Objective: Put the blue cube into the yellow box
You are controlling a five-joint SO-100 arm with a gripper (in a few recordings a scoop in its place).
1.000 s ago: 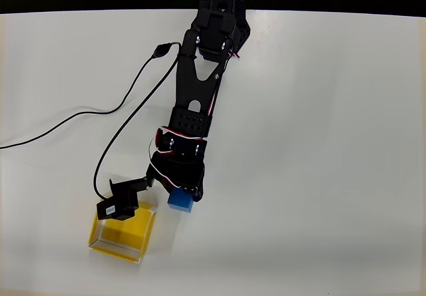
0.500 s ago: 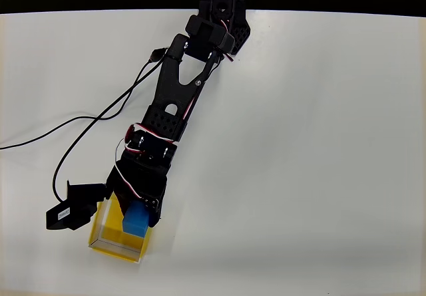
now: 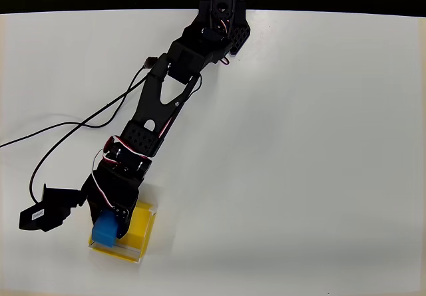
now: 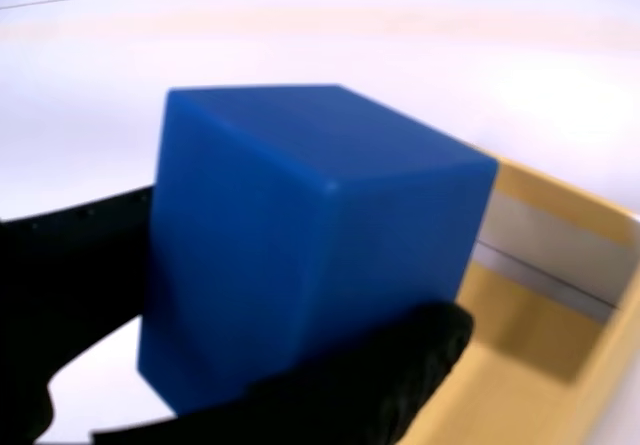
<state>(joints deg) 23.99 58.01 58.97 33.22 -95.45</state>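
Observation:
The blue cube (image 3: 104,230) hangs over the left part of the yellow box (image 3: 136,228) in the overhead view, held by my black gripper (image 3: 106,228), which is shut on it. In the wrist view the blue cube (image 4: 300,235) looms large, pinched between black fingers (image 4: 370,380), with the yellow box (image 4: 530,355) open below and to the right. The box's left half is hidden under the gripper in the overhead view.
A black cable (image 3: 73,126) loops over the white table (image 3: 299,143) to the left of the arm. A black camera module (image 3: 43,213) sticks out left of the gripper. The table's dark far edge runs along the top.
The arm has swung leftward in the overhead view, carrying the blue cube from right of the box to above the box's left part.

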